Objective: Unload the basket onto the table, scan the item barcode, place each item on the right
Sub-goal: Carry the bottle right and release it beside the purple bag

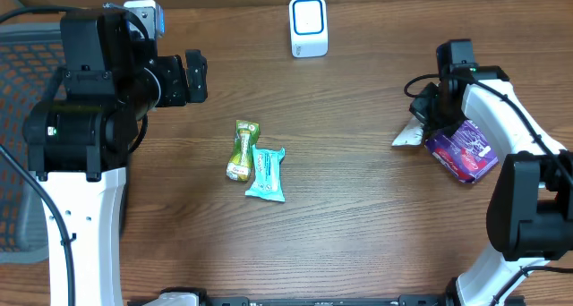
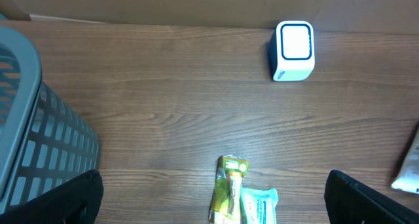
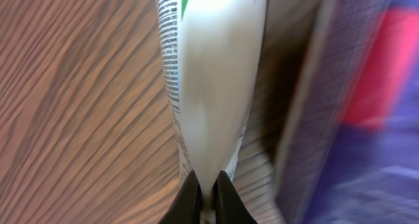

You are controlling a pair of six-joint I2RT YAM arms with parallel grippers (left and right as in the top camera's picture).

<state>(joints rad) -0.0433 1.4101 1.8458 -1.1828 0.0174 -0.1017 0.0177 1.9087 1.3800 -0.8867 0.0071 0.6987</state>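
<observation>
The fingers of the right gripper are pressing together on the bottom edge of a white packet, clamping it between their tips. The packet is extending away from the fingers, showing a column of small print along one edge and a patch of green near its far end. A purple package, blurred in the right wrist view, is lying just beside the packet.

In the overhead view, the right gripper is holding the white packet to the right of the barcode scanner and nearer the robot. Whether the packet is touching the table cannot be told. The purple package is lying farther right of the scanner again, just beyond the gripper.

The left gripper is hanging to the left of the scanner with its fingers standing wide apart and gripping nothing. Between them, the left wrist view is showing the barcode scanner standing upright near the table's far edge.

A green packet and a teal packet are lying side by side, touching, in front of the scanner and slightly to its left, well apart from both grippers. A grey basket is standing far to the left of the scanner.
</observation>
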